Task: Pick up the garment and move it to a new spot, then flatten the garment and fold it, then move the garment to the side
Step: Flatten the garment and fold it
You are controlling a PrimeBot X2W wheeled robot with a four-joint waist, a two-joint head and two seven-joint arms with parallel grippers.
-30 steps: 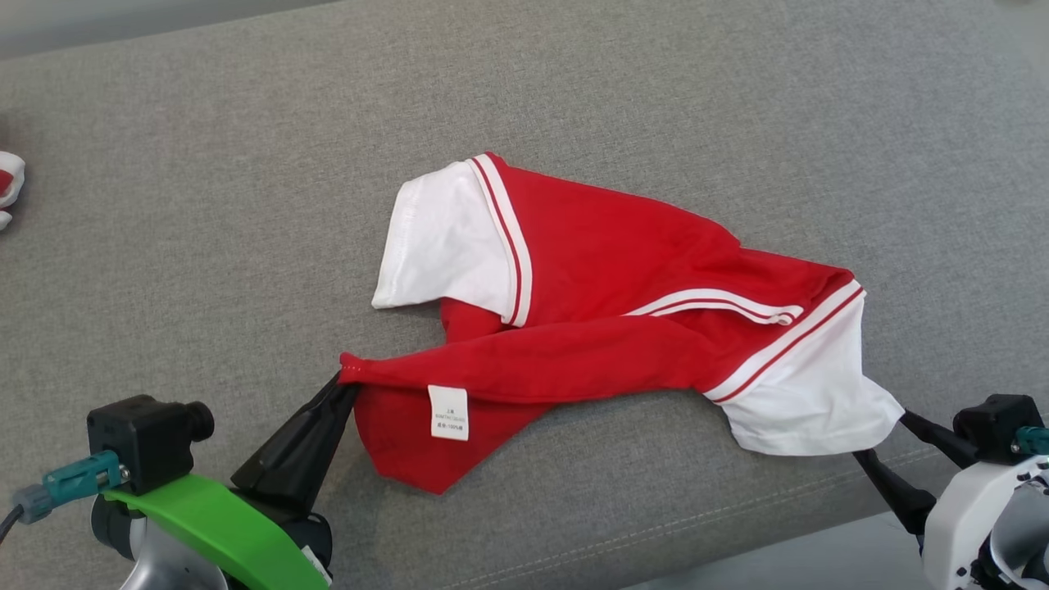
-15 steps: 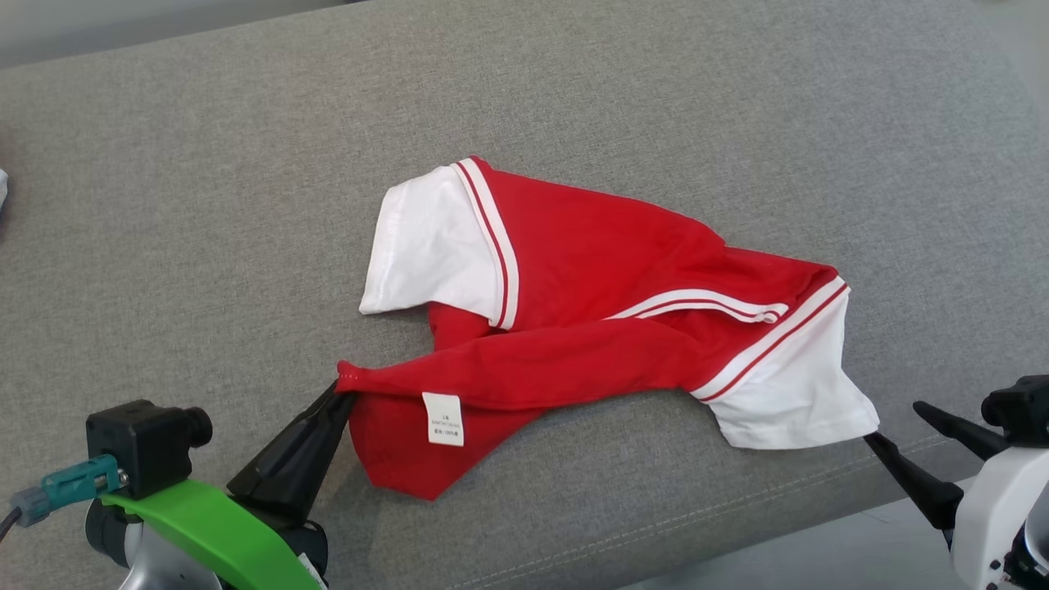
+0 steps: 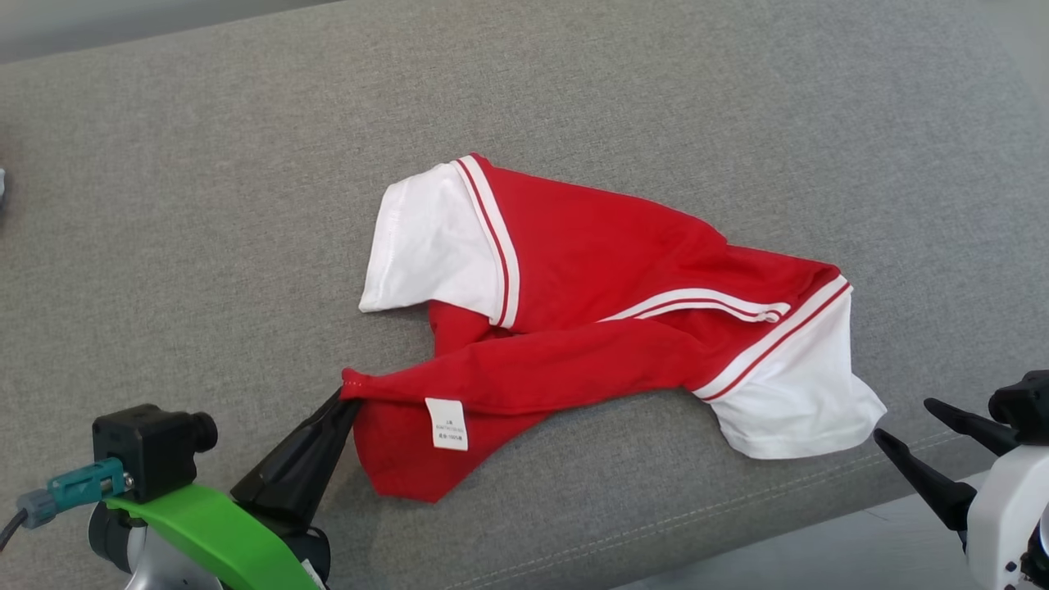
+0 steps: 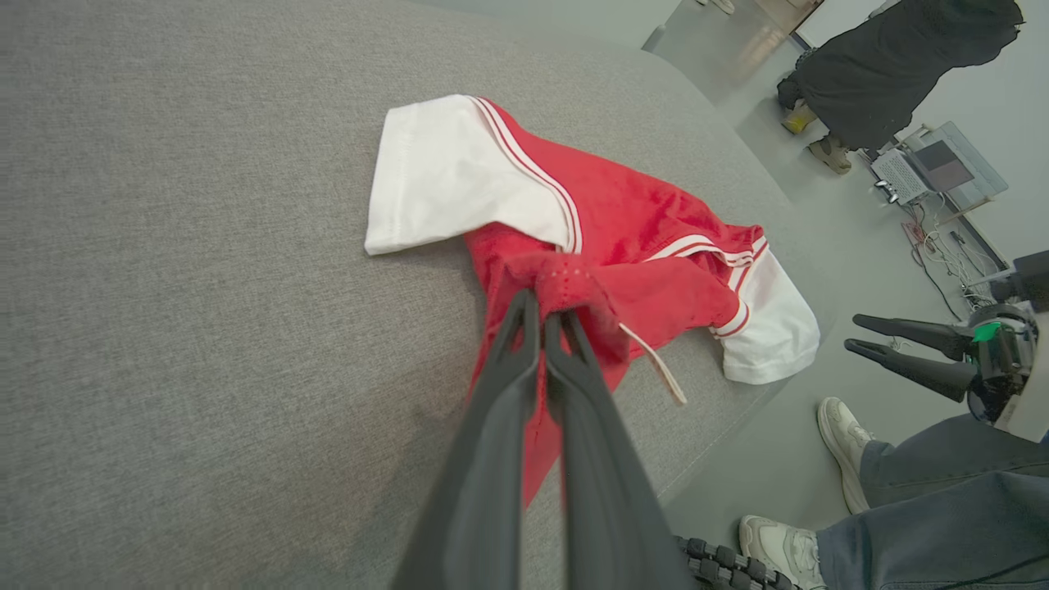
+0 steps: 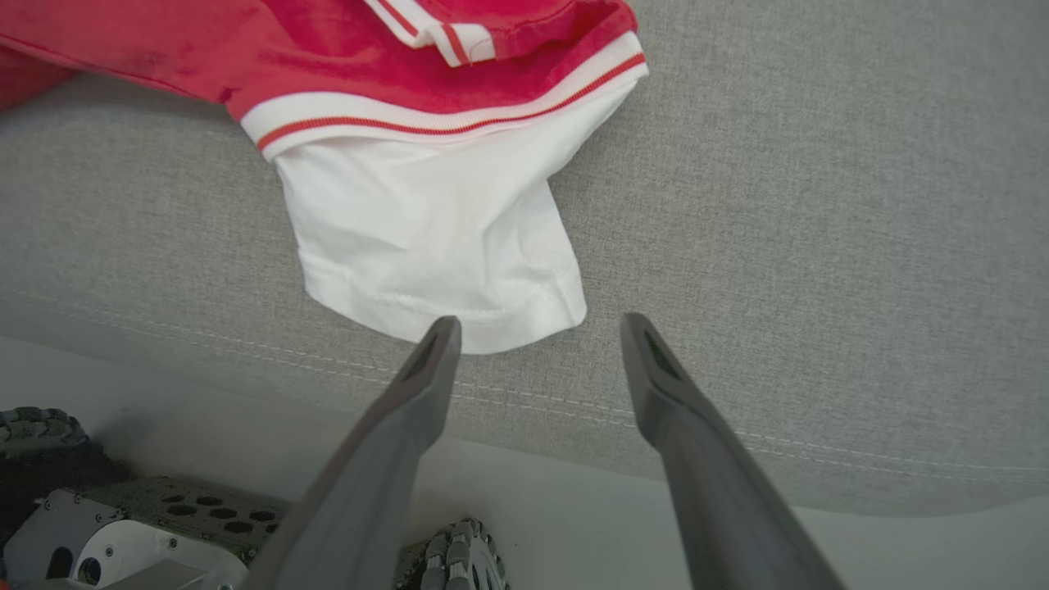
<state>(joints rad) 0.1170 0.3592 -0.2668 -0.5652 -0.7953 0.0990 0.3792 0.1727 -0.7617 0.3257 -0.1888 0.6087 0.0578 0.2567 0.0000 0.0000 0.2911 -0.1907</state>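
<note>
A red garment (image 3: 590, 303) with white sleeves and striped trim lies crumpled on the grey cushion (image 3: 205, 205). My left gripper (image 3: 348, 393) is shut on a red corner at the garment's near left, beside a white label (image 3: 447, 424). In the left wrist view the same gripper (image 4: 541, 305) pinches bunched red fabric (image 4: 574, 283). My right gripper (image 3: 901, 422) is open just right of the near white sleeve (image 3: 795, 406), apart from it. In the right wrist view its fingertips (image 5: 537, 324) straddle nothing, with the sleeve hem (image 5: 434, 238) just ahead of the left finger.
The cushion's front edge with a stitched seam (image 3: 737, 500) runs close to both grippers, floor beyond it. A person's legs and shoes (image 4: 844, 434) stand by the cushion's edge, another person (image 4: 885, 65) farther off. The robot's base (image 5: 123, 524) lies below the right gripper.
My right gripper has risen a little, beside the white sleeve's hem, and stays open. The left gripper keeps its grip on the red corner. The camera shifted slightly.
</note>
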